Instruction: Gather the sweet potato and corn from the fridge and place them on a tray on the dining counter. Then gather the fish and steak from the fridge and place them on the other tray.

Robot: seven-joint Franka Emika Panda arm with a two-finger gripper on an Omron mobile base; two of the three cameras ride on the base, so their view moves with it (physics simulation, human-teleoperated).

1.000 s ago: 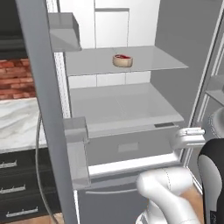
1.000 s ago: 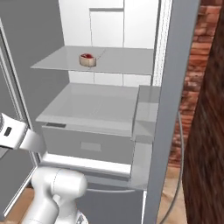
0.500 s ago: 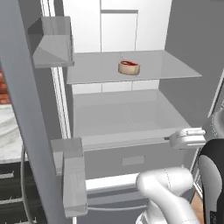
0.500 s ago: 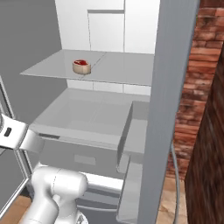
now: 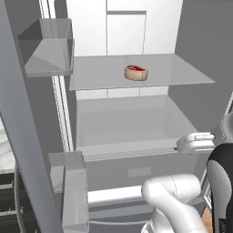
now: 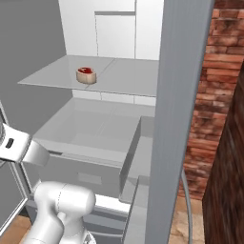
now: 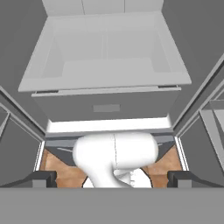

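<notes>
Nearest the base, the gripper (image 7: 112,178) points down with its jaws spread wide and empty. Beyond it the fridge (image 5: 136,113) stands open. Farther in, the steak (image 5: 136,72), a red slab rimmed in white fat, lies on the glass shelf (image 5: 191,77), seemingly not yet fetched.

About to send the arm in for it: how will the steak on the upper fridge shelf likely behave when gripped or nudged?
The steak looks like a short, thick slab lying flat, so it probably won't roll or tip. The shelf looks smooth and glassy, so a nudge may slide it. Raw meat probably yields under the fingers, so a grip across its sides seems safest.
</notes>
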